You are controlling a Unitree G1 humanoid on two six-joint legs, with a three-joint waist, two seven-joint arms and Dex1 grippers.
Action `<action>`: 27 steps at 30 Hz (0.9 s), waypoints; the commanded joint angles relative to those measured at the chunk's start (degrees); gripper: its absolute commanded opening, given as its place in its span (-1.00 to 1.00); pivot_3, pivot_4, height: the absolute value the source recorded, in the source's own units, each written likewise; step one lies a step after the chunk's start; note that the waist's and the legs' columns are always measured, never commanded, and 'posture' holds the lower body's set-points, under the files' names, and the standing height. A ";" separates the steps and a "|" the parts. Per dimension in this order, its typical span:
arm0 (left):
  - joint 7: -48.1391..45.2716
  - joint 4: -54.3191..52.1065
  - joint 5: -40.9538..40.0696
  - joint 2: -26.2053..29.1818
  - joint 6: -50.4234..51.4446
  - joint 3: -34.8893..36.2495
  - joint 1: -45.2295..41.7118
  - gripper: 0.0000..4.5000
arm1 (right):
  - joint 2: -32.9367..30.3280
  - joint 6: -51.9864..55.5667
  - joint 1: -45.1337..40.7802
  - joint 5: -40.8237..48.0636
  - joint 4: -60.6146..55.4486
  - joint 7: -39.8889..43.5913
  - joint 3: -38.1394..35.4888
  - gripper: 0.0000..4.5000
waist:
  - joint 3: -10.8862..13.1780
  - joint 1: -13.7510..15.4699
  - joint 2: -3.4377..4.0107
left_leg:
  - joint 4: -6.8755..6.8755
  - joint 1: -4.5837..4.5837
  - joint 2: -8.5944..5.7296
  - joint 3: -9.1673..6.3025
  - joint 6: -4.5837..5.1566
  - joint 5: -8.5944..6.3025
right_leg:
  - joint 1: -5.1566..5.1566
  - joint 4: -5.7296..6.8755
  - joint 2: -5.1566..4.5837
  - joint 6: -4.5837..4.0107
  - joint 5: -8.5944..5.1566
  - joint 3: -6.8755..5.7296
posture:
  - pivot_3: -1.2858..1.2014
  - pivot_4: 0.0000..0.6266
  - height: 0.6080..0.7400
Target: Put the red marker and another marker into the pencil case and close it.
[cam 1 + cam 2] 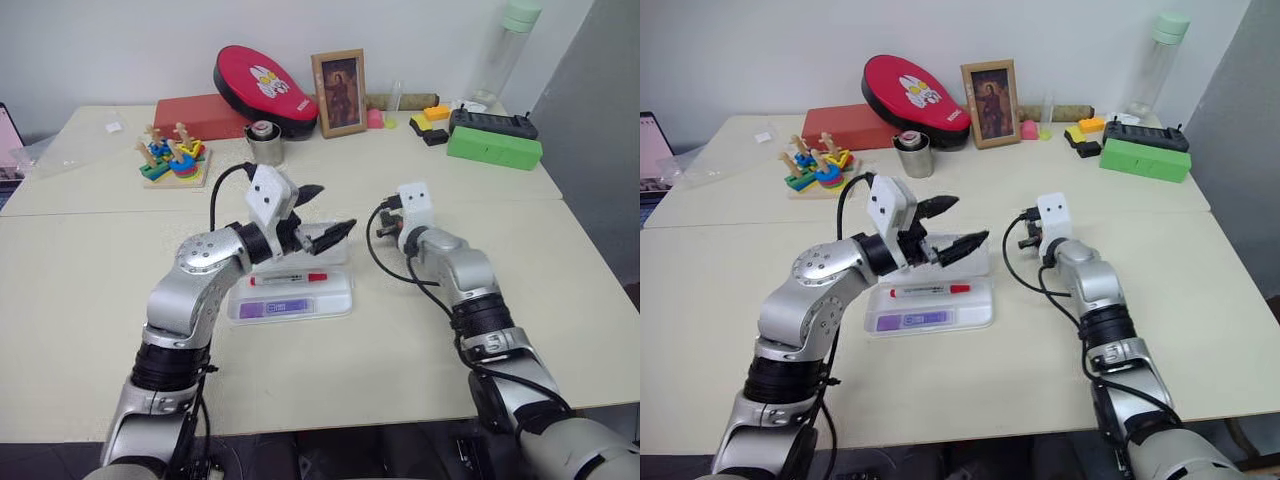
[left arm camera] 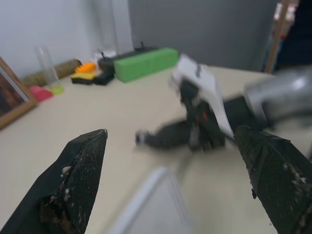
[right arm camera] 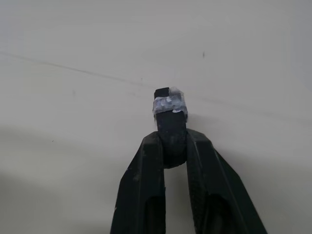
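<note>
Black fingers of the right tool [image 3: 170,141] are clamped on a small black stub object [image 3: 169,109] with a taped end, held above the worktop [image 1: 90,300] toward its right edge. Left tool [image 1: 325,215] hangs spread wide over the pencil case [image 1: 338,302], which lies open near the middle with the red marker [image 1: 288,279] and the lilac marker [image 1: 275,308] in its tray. Light, stiff plastic, it probably slides easily; the lid's free edge looks the best place to push.
</note>
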 commanded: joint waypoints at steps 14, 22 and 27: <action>-21.89 -9.05 -5.98 21.80 -6.08 9.02 18.69 1.00 | -16.42 3.04 7.91 8.29 -33.07 43.28 21.30 -0.88 | 0.00 -0.03 -0.01 | 0.00 0.00 0.04 0.04 0.03 0.00 | 0.06 -0.33 0.00 0.10 0.06 0.05 | 0.03 -0.52 1.00; -20.42 -9.22 -6.02 21.17 -5.82 9.11 18.54 1.00 | -11.25 1.32 5.32 3.37 -26.37 41.32 24.93 -0.88 | 0.00 0.63 -0.01 | 0.02 -0.04 0.03 0.03 0.03 0.01 | 0.05 -0.35 0.00 0.09 0.07 0.02 | 0.03 -0.52 1.00; -19.42 -9.62 -6.19 21.07 -5.52 9.02 18.70 1.00 | -12.11 0.29 5.40 2.71 -25.00 42.64 24.13 -0.88 | 0.00 0.58 -0.01 | 0.02 -0.04 0.03 0.03 0.03 0.01 | 0.05 -0.35 0.00 0.09 0.07 0.02 | 0.03 -0.52 1.00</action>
